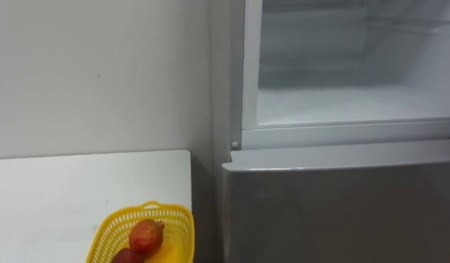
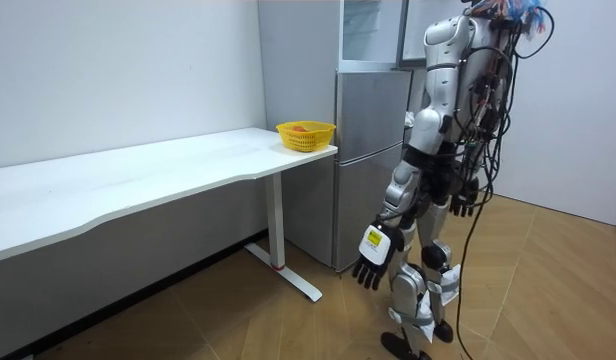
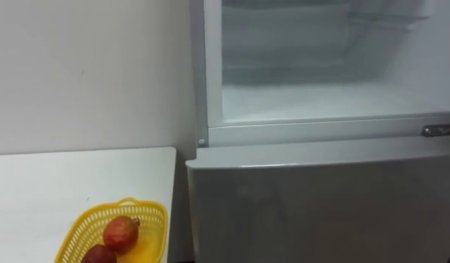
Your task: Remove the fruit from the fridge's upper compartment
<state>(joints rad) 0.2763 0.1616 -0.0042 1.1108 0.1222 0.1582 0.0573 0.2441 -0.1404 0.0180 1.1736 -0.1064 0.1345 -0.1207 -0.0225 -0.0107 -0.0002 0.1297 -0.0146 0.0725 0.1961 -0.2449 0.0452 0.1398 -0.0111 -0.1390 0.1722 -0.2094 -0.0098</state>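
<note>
— Left hand (image 2: pixel 376 258) hangs low beside the robot's thigh, fingers loose and pointing down, nothing in it. Bare wood floor (image 2: pixel 238 320) lies open all round it.
— And the other one?
— Right hand (image 2: pixel 460 205) hangs at the far hip, small from where we stand. It's open.
— What's nearest the left hand?
— The table leg (image 2: pixel 278 225) and its foot, well apart, toward the room view's left. Between them is open floor.
— Where's it standing?
— Upright, facing the fridge (image 2: pixel 368 150), close to the front of it.
— Is the top open?
— Yes. The upper compartment (image 1: pixel 356 102) stands open right before its head: white back wall, white floor, a pale frame round the mouth. The lower door (image 1: pixel 342 212) sits just under that sill, its top edge running straight across.
— What's there to fetch?
— I can't tell which thing is meant. What fruit I see lies in the yellow basket (image 2: pixel 306 136): a red fruit (image 1: pixel 145 235) with a darker fruit (image 1: pixel 128 256) touching it below.
— Where's the basket?
— On the white table (image 2: pixel 138 185), at the corner nearest the fridge, close to the table's right edge. That edge stands just beside the fridge's side, a narrow dark gap between them. The table's back edge meets the wall (image 1: pixel 101 73).
</note>
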